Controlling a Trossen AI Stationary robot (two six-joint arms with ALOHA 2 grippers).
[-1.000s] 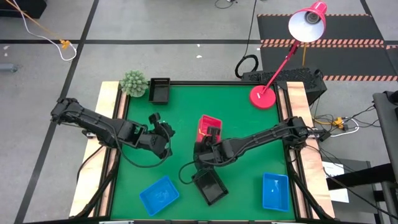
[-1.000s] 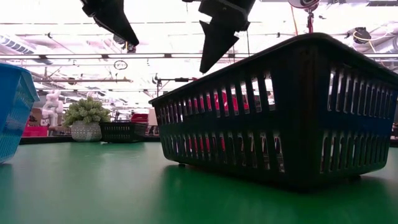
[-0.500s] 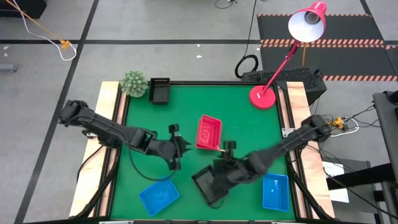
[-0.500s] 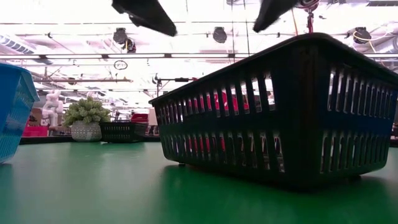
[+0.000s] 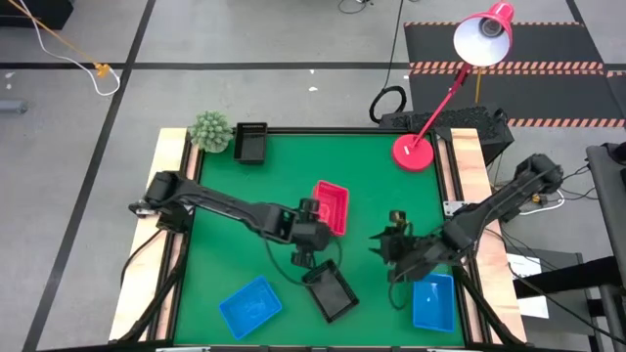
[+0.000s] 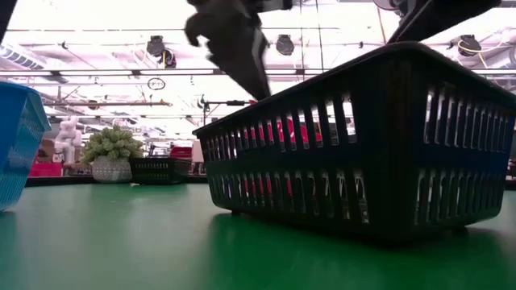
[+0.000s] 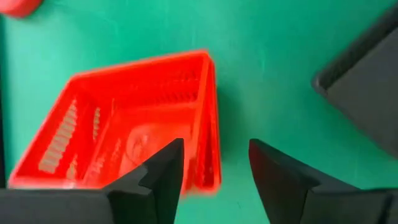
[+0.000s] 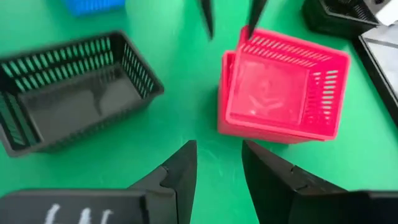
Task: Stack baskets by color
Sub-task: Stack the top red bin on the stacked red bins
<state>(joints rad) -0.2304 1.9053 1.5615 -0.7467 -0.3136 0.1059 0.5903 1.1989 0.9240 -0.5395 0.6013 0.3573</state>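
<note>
Baskets are lying spread over the green table. Near the middle, the red-pink baskets are sitting nested as one stack; from my right wrist I am seeing at least two rims there, one inside the other. A black basket is lying tilted toward the near edge, just below my left gripper, and it is filling most of the low view. Another black basket is sitting at the far left corner, beside the fuzzy green ball plant. One blue basket is lying at the near left and another blue basket at the near right.

I am reaching my left gripper in over the middle of the table, between the red-pink stack and the tilted black basket. Its fingers are standing apart with nothing between them, and one finger is showing over the edge of the red stack's end wall.

My right gripper is hovering to the right of the red stack and above the bare green beyond the near-right blue basket. Its fingers are parted and are holding nothing, pointing across the bare green toward the red stack and the black basket.

The red desk lamp is standing with its round base on the far right corner.
</note>
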